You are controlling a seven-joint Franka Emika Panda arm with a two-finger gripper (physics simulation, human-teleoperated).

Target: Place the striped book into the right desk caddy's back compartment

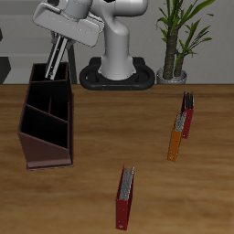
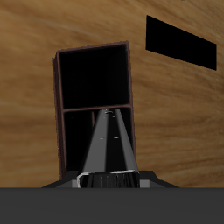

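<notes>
red book sits nearest the table's front edge, upright and untouched, not our target. farther back, an orange book and a dark red one stand just beside each other, well apart from the action. gripper is up over the back end of the right desk caddy, fingers clamped on the striped book, which hangs tilted with its lower edge still above the caddy's rim. wrist view confirms it: the book's dark edge runs from between the fingers down toward the caddy's divider, with two open compartments visible past it. cannot tell for sure from this view which compartment the tip is over; it looks close to the divider line. judgement: still positioning above the caddy, insertion not begun, release not yet done. to do it well: take the tilt out so the book goes in near vertical, shift so its lower edge is clear of the divider and fully over the back compartment, then lower slowly. risk is the edge catching the divider or the slanted side wall and levering the book in the grip. let go only when the bottom is seated, then lift straight up so the fingers don't drag it back out.
</notes>
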